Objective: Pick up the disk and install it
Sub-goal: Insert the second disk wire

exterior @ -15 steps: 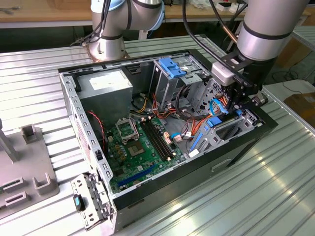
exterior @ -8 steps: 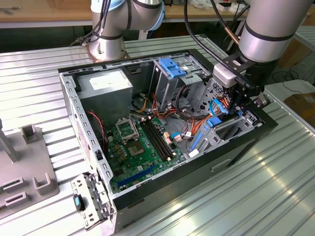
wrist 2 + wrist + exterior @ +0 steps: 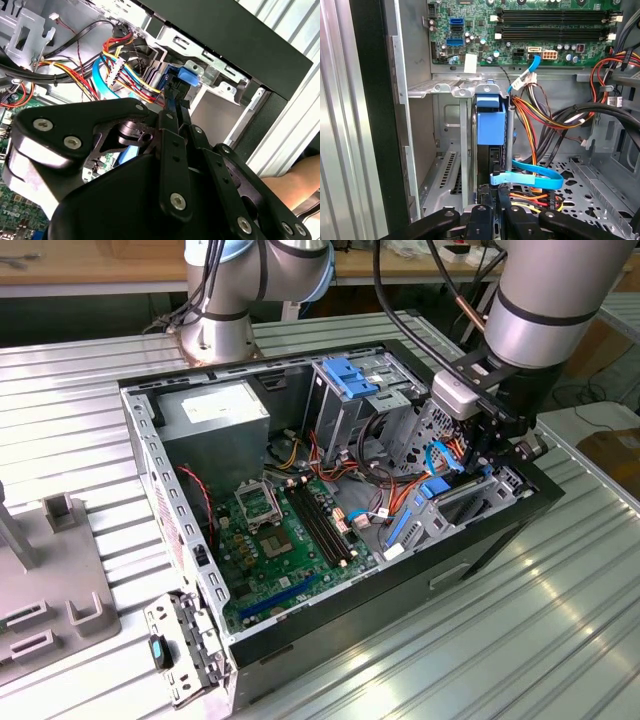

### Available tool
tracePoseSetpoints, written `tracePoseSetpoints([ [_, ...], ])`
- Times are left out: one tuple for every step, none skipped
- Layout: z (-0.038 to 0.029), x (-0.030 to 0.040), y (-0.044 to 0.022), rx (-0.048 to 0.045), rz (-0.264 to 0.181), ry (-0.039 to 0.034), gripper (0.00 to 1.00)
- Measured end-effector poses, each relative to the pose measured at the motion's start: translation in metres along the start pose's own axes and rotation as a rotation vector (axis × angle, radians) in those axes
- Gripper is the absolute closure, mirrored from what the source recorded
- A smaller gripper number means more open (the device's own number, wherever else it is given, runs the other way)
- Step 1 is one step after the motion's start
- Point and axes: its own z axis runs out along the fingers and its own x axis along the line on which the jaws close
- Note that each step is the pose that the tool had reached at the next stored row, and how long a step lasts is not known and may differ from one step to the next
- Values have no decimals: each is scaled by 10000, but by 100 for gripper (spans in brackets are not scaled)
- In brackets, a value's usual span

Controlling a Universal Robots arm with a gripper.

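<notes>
Blue-railed disk (image 3: 491, 125) upright in drive bay, just ahead of tool (image 3: 495, 202); tool's grip unclear.

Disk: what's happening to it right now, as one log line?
disk: standing in drive bay | hand: at disk's end

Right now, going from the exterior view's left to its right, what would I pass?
Grey fixture plate → loose metal bracket → grey power supply box → motherboard → blue latch piece → disk, standing in the case's drive bay, with the end effector just above it.
</notes>
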Motion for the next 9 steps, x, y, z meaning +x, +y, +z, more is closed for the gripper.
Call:
tracePoseSetpoints([
  [1, 0, 0, 1, 1, -3, 84],
  [1, 0, 0, 1, 1, -4, 84],
  [0, 1, 0, 0, 3, -12, 84],
  [0, 1, 0, 2, 20, -68, 84],
  [-2, 0, 0, 4, 42, -140, 84],
  [-4, 0, -1, 6, 56, -186, 84],
  [-4, 1, -1, 8, 72, -239, 84],
  [-5, 1, -1, 9, 81, -267, 84],
  [-3, 10, -4, 8, 84, -269, 84],
])
